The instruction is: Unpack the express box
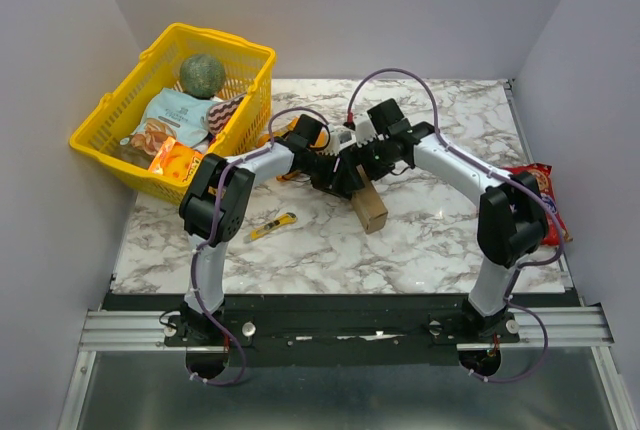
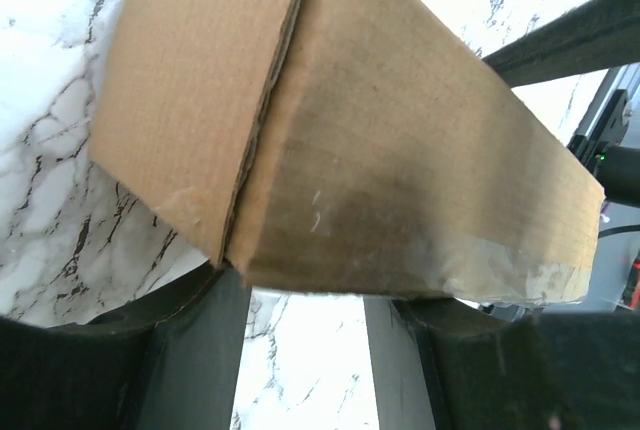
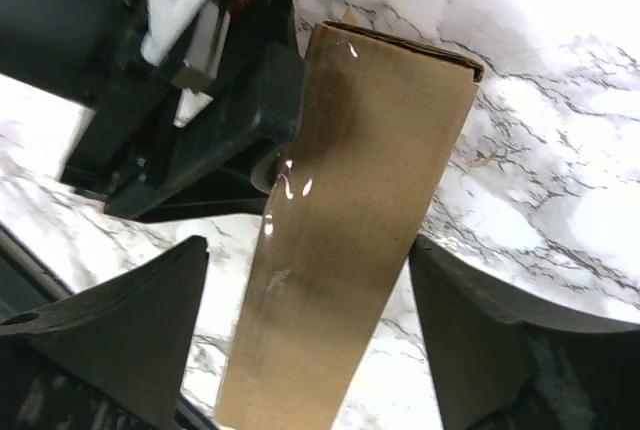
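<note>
Marble-patterned table (image 1: 440,240), grey walls on three sides.

1. Left gripper (image 2: 310,300): fingers are apart and the box (image 1: 368,208) lies across their tips. The right wrist view shows one finger flat against a box face. Whether it is clamped cannot be told.
2. Right gripper (image 3: 305,270): fingers are spread wide, one on each side of the box, with no contact visible.
3. Box position: table centre, tilted up between both grippers.
4. Handling (judgement): light, stiff corrugated card. The glossy tape strip (image 2: 500,260) is likely slippery, so grip the bare long faces, not the flap end.
5. Surroundings: knife (image 1: 272,227) at 8 o'clock from the box, basket (image 1: 255,80) at 10 o'clock, red bag (image 1: 545,195) at 3 o'clock.
6. Not visible: the box contents, its underside, and whether the flap is sealed.
</note>
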Controlling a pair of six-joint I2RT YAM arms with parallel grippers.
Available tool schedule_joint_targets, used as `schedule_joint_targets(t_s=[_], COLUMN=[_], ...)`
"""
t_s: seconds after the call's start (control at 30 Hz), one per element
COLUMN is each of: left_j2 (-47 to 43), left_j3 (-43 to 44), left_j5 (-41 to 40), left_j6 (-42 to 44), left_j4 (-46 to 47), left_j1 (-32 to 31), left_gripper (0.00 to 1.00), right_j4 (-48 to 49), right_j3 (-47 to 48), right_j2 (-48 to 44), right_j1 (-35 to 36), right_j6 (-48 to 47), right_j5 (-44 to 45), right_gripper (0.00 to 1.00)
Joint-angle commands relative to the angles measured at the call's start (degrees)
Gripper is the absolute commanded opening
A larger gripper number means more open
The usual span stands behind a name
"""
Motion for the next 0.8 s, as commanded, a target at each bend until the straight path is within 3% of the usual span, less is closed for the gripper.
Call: schedule_joint_targets(t_s=[0.0, 0.07, 0.17, 0.27, 0.4, 0.63, 0.77], left_j2=[-0.24, -0.24, -0.16, 0.37, 1.16, 0.20, -2.70], left_j3=[0.31, 0.05, -0.22, -0.22, 0.48, 0.75, -3.45], left_j5=[2.27, 2.28, 2.28, 2.10, 1.66, 0.16, -0.19], left_j6=[-1.73, -1.73, -2.00, -2.17, -2.00, -0.94, -0.76], left_j4=[3.53, 3.53, 3.97, 4.15, 4.15, 5.54, 10.99], left_j1=[0.05, 0.14, 0.14, 0.14, 0.14, 1.11, 2.60], left_gripper=[0.55, 0.55, 0.55, 0.55, 0.55, 0.54, 0.53], right_j4=[-1.07, -1.06, -0.98, -1.33, -1.50, -1.94, -0.98], right_j3=[-3.21, -4.35, -5.06, -4.45, -3.13, -5.76, -8.49], right_j2=[-2.58, -2.84, -3.11, -3.28, -4.07, -6.27, -5.83], right_j1=[1.69, 1.69, 1.69, 1.69, 1.34, -0.77, -6.47], right_j6=[-4.41, -5.28, -6.25, -6.43, -5.38, -4.42, -1.78], right_j5=[3.06, 3.25, 3.33, 1.76, -4.73, -13.36, -19.42], right_gripper=[0.83, 0.82, 0.70, 0.64, 0.57, 0.57, 0.57])
